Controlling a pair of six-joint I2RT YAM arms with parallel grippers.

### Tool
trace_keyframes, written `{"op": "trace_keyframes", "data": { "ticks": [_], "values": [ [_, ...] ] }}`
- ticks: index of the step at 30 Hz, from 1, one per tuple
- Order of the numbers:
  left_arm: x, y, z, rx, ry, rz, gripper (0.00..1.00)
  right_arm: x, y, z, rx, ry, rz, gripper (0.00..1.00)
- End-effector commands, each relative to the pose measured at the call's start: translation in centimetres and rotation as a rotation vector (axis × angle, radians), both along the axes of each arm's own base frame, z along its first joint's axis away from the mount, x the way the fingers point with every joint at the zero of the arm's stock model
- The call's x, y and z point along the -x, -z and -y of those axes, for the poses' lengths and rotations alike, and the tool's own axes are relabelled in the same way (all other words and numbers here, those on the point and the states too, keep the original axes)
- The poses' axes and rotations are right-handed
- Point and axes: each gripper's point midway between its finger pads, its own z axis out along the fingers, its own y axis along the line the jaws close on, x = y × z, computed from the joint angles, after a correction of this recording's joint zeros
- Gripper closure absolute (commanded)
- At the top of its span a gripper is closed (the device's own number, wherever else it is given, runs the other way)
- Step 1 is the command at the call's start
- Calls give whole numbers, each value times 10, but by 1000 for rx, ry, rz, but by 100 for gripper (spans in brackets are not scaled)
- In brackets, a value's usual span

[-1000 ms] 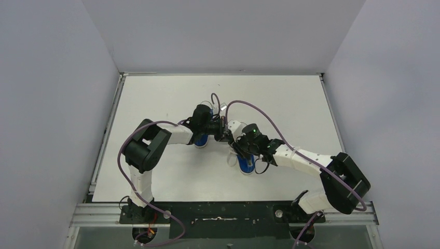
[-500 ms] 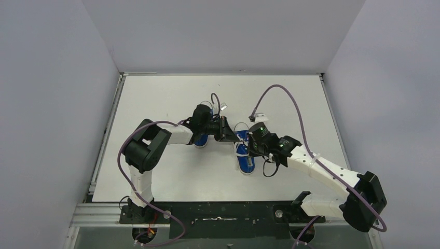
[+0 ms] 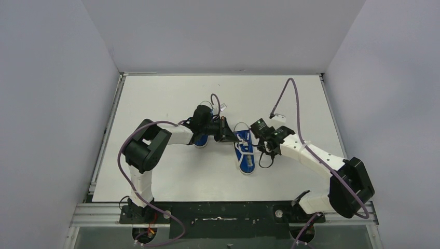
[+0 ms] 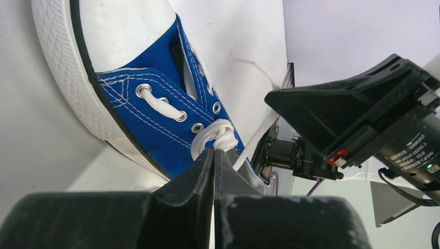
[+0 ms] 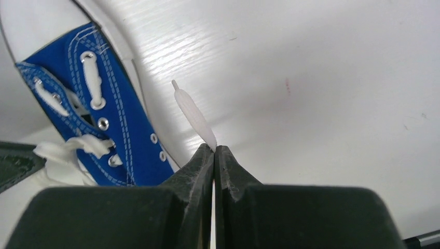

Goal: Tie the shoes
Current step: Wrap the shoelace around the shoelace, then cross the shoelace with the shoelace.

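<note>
Pincer check first: our right pincer (image 5: 214,149) is shut tight on the tip end of a white lace (image 5: 193,111). The stiff little tip pokes out just past it, over bare bench (image 5: 321,78).

From the overhead camera, nearest to us are the two arm bases (image 3: 137,210), bolted along the near edge. Next out is the blue shoe (image 3: 245,154) with its white sole, lying about mid-bench between the two arms. That's the one both pincers are at. Our right arm (image 3: 311,155) reaches in from the right and ends just beside the shoe. Its wrist camera shows the blue side with its metal eyelets (image 5: 103,123) just left of the pinched lace.

Our left pincer (image 4: 214,154) comes in from the other side, at the shoe's far end. It's closed all the way too, pinching a bunched-up bit of lace right by the upper eyelets. A loose strand runs from that bunch off toward the right arm.

A bit further back and to the left is the second shoe (image 3: 201,139). It's mostly hidden under our left arm (image 3: 171,134), so only some blue and a white edge peek out. Purple cables (image 3: 290,93) loop above both wrists, and beyond that it's plain bench up to the grey walls (image 3: 223,36).
</note>
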Motion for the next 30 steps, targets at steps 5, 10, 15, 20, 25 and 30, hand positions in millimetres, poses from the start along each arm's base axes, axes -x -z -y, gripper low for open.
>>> {"op": "trace_keyframes", "data": {
  "ticks": [5, 10, 15, 20, 25, 30],
  "values": [
    [0, -22, 2, 42, 13, 65, 100, -31, 14, 12, -37, -231, -77, 71],
    [-2, -27, 4, 106, 1, 44, 100, -35, -35, -24, -36, -1044, 119, 46],
    [-2, -27, 5, 138, -7, 25, 100, 5, -53, -62, 135, -1787, 364, 40],
    [-5, -30, 5, 159, -16, 21, 100, 1, -44, -80, 56, -1844, 338, 50],
    [-8, -32, 2, 164, -14, 18, 100, 3, -21, -88, 53, -1853, 329, 52],
    [-8, -34, 0, 166, -10, 14, 100, -5, -7, -90, 54, -1804, 322, 60]
  ]
}}
